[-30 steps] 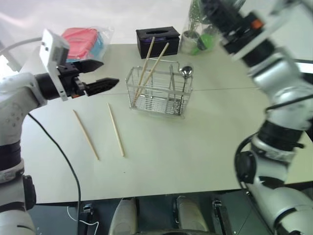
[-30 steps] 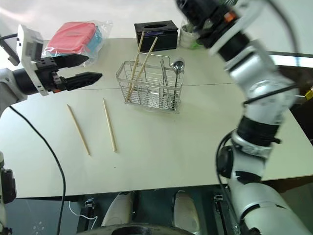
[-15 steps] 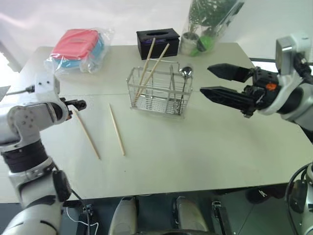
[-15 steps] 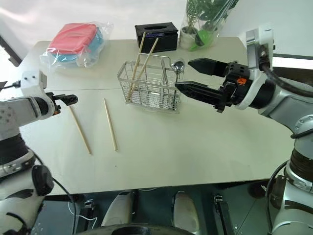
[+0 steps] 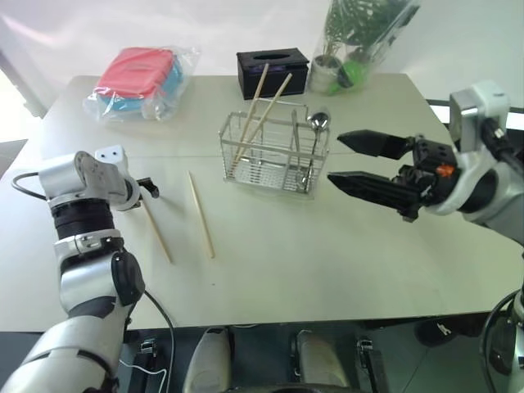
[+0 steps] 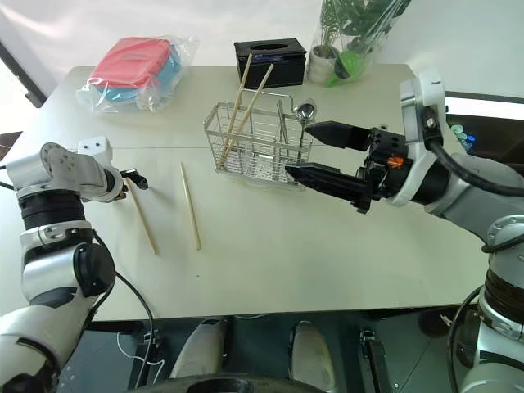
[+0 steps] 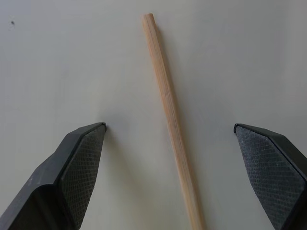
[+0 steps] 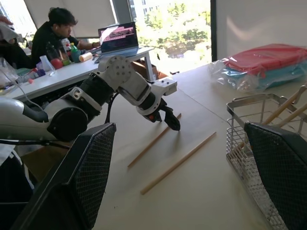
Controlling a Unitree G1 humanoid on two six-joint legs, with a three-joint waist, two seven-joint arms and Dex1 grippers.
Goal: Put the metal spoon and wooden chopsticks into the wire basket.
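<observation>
Left gripper [image 7: 170, 136] points down over a loose chopstick [image 5: 156, 230] on the table [image 5: 327, 254], fingers spread wide either side, gripping nothing. A second stick [image 5: 201, 214] lies alongside. Right gripper [image 5: 352, 160] hangs beside the wire basket [image 5: 274, 151] (also wide open, empty). Two chopsticks [image 5: 260, 110] and the metal spoon [image 5: 318, 123] stand inside it.

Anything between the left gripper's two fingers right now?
Yes. In the left wrist view, one wooden chopstick lies flat on the table between the left gripper's open fingers, touching neither.
</observation>
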